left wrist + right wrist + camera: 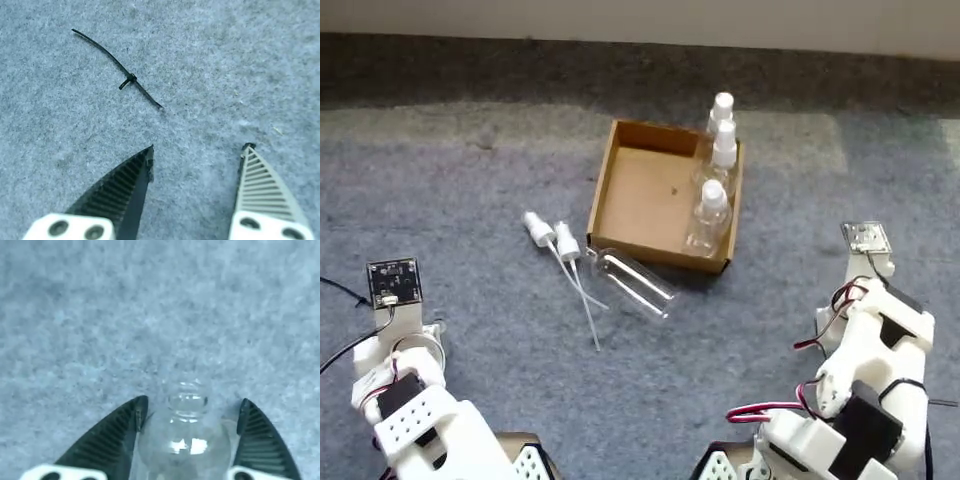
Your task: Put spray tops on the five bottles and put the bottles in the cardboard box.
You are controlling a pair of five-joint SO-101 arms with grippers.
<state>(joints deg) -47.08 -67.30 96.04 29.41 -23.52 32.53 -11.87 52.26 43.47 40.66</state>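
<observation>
Right end effector (193, 400) is open around an uncapped bottle (186, 440); left end effector (198, 147) gapes wide.

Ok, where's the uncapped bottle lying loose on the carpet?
In the high view the uncapped bottle lies on its side by the cardboard box's near left corner, with two loose spray tops just left of it.

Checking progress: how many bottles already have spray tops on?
3, all in the cardboard box, in a row along one side wall: far bottle, middle bottle, near bottle. None seems hidden.
</observation>
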